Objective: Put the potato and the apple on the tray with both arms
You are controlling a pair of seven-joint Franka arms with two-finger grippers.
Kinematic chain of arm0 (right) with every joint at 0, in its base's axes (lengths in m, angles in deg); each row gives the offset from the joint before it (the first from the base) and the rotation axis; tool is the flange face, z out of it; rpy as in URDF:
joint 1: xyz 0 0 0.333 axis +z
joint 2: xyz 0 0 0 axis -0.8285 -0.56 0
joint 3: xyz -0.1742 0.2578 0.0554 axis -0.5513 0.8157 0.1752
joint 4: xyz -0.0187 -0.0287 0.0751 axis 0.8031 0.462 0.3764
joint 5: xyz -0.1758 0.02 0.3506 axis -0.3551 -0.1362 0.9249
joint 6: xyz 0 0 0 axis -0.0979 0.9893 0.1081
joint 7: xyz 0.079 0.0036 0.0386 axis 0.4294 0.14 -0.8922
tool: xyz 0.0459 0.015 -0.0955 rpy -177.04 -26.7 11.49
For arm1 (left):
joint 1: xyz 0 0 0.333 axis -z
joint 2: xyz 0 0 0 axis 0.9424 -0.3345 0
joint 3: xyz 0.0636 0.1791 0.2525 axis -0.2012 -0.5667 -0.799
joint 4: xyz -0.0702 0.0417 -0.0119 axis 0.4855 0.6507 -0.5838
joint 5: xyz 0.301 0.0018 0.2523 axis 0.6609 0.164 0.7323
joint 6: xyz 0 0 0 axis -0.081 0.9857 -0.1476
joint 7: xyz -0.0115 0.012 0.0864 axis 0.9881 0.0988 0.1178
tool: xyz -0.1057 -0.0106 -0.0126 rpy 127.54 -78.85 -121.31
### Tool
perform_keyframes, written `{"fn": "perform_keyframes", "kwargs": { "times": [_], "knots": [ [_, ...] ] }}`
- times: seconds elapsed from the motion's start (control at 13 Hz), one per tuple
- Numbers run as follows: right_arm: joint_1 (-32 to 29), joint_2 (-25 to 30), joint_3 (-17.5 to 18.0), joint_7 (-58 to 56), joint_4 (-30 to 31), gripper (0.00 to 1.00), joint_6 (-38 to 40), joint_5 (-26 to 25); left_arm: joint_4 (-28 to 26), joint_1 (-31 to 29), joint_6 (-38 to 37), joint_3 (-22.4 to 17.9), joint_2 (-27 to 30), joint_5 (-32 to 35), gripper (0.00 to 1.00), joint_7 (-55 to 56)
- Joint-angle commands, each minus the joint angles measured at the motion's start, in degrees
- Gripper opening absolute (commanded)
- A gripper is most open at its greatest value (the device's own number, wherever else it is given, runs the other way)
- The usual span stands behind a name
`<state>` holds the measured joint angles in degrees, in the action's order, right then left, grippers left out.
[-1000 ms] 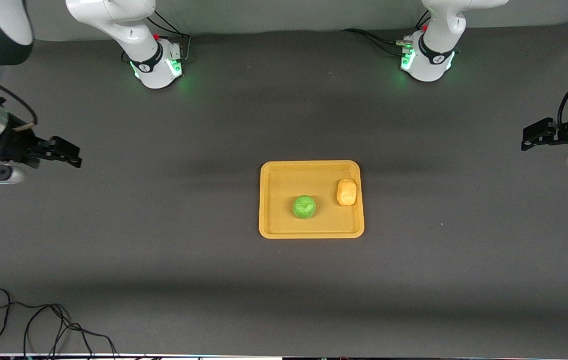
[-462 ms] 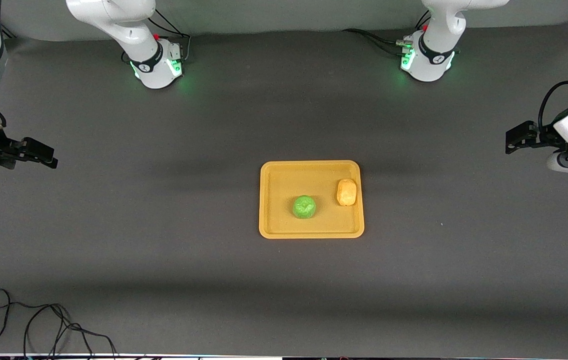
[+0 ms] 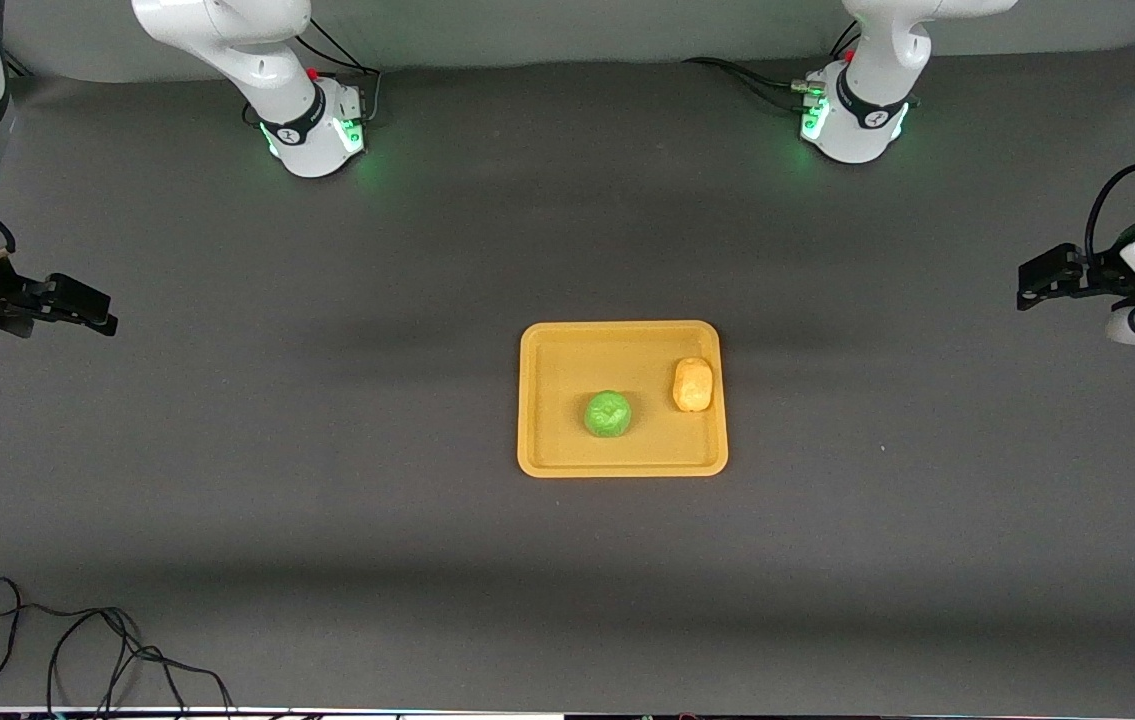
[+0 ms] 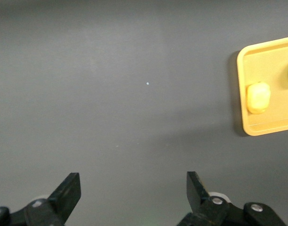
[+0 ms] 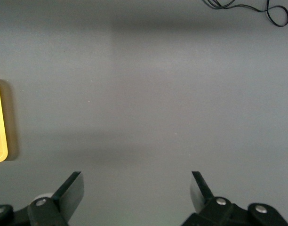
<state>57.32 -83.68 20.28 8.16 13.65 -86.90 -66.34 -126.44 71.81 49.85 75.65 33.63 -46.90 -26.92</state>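
Tray [image 3: 623, 398] of flat yellow-orange plastic, rectangular with rounded corners and a low rim, lies near the middle of the dark grey bench [image 3: 327, 480], and we see both fruits resting on it. The small round bright green apple [image 3: 608, 414] sits near the tray's centre; the oblong matte yellow-orange potato [image 3: 693, 385] lies beside the rim toward the left arm's end, a little farther from the front camera than the apple and apart from it. We find the black left pincer [image 3: 1031, 283] over bare bench at the left arm's end, its fingers [image 4: 68, 193] spread wide and empty. The black right pincer [image 3: 103, 314] hangs over bare bench at the right arm's end, likewise spread and empty. A loose black cable [image 3: 77, 640] lies at the bench's near corner.
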Motion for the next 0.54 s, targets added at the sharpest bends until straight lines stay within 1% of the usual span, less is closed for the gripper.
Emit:
{"fn": "perform_keyframes", "kwargs": {
  "times": [0.0,0.08,0.46],
  "knots": [
    [0.3,1.3,-0.4,-0.6,1.1,1.00,2.2,1.8,0.6,-0.7,0.4,-0.1,-0.3,-1.4,1.00,0.4],
    [0.3,1.4,-0.4,-1.1,1.1,1.00,2.4,3.6,0.6,-0.7,0.5,-0.1,-0.3,-1.4,1.00,0.3],
    [0.3,1.4,-0.4,-1.1,0.8,1.00,2.5,3.8,0.5,-0.6,1.6,-0.1,-0.3,1.1,1.00,-0.2]
  ]
}}
